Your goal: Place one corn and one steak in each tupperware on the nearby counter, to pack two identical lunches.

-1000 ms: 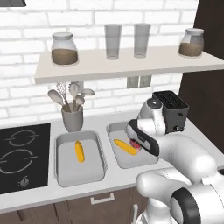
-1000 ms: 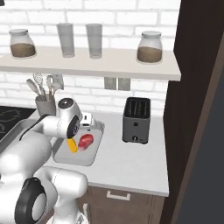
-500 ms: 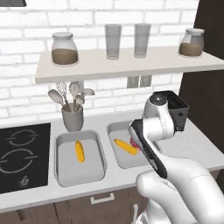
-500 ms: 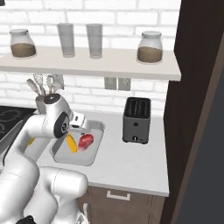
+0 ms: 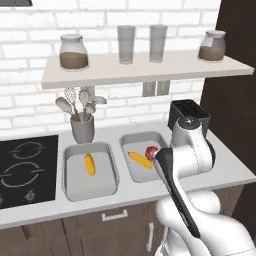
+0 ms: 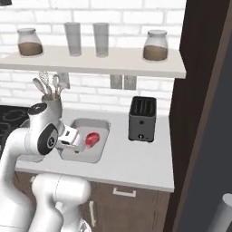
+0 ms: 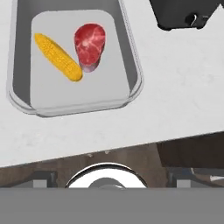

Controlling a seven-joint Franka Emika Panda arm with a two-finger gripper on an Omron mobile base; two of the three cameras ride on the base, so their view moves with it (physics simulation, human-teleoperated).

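From my left base view, working left to right: black cooktop (image 5: 25, 165) at 9 o'clock, no markings I can read. Next, the first shallow light-grey rectangular tupperware (image 5: 90, 171) on the pale grey-white counter (image 5: 230, 167), holding one short yellow-orange corn cob (image 5: 89, 164). A grey utensil cup (image 5: 82, 128) stands at its 12 o'clock. The second light-grey tupperware (image 5: 132, 148) carries a longer slim corn cob (image 7: 57, 56) with a marbled red steak (image 7: 89, 43) touching it at its 2 o'clock. Black toaster (image 6: 142, 118) further right; no legible label. I see the two-finger gripper (image 6: 78, 147) over that tray's near edge, jaws spread, holding nothing.
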